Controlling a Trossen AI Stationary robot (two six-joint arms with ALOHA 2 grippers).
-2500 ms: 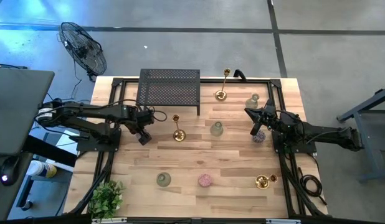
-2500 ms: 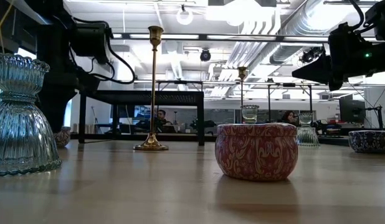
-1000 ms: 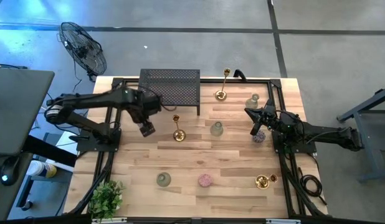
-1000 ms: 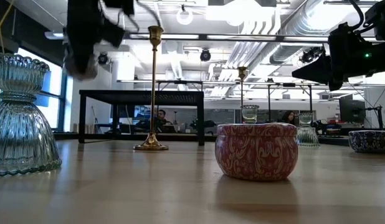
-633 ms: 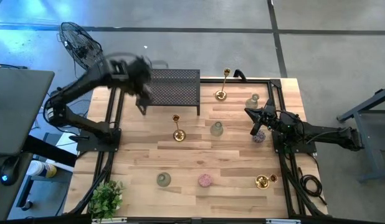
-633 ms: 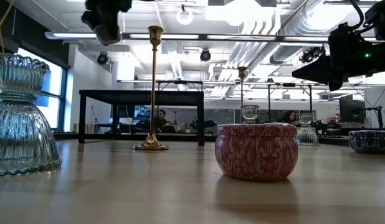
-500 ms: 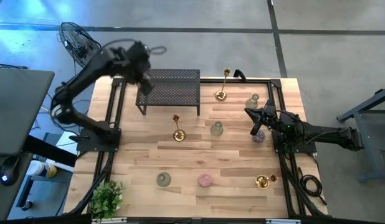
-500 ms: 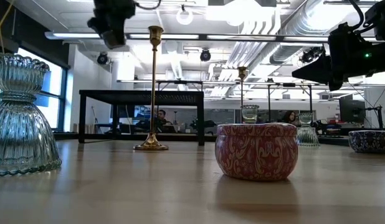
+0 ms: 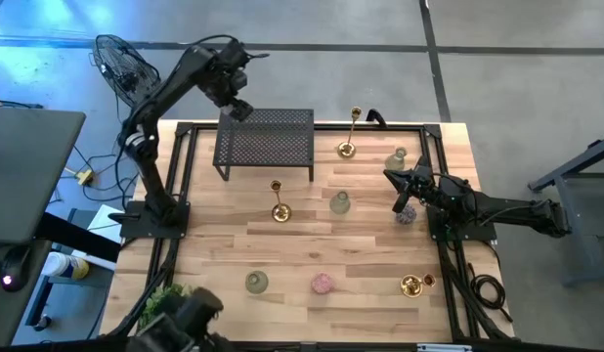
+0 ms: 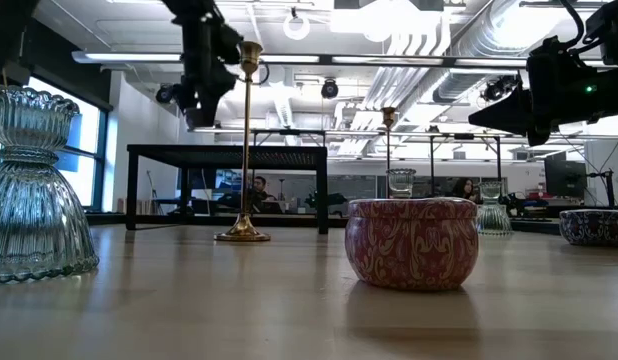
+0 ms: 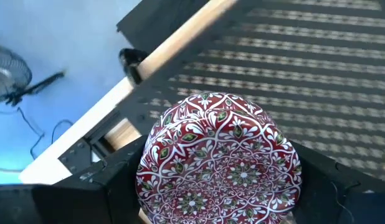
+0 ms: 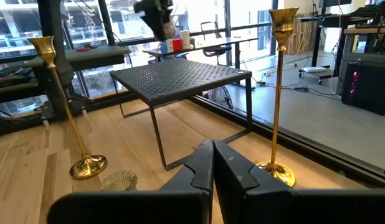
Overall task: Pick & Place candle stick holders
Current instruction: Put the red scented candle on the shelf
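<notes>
My left gripper [image 9: 237,106] is raised above the far left corner of the black mesh rack [image 9: 266,144] and is shut on a round red patterned candle holder [image 11: 220,158]. My right gripper [image 9: 404,198] waits shut at the table's right side, beside a purple round holder [image 9: 407,214]. Standing on their bases on the wooden table are two tall gold candlesticks [image 9: 279,201] [image 9: 350,134], pale-green glass holders [image 9: 339,202] [image 9: 397,158] [image 9: 256,282], a pink round one [image 9: 322,283] and a squat gold one [image 9: 411,285]. My left gripper pinches the red holder's round side wall [image 11: 147,182] between its two fingers, one on each opposite side. The fingers come from above, pointing steeply down. The holder sits level with its patterned top up, lifted clear above the rack's corner.
A leafy plant [image 9: 163,311] stands at the near left corner, with a dark shape [image 9: 193,319] beside it at the table's near edge. A fan [image 9: 129,73] stands on the floor beyond the far left corner. A tall gold candlestick and a glass holder stand between the rack and the near row of holders.
My left gripper, now shut on the red holder, has risen and swung from above the table left of the near tall candlestick toward the far edge. It has rolled on the way and is now above the rack's far left corner.
</notes>
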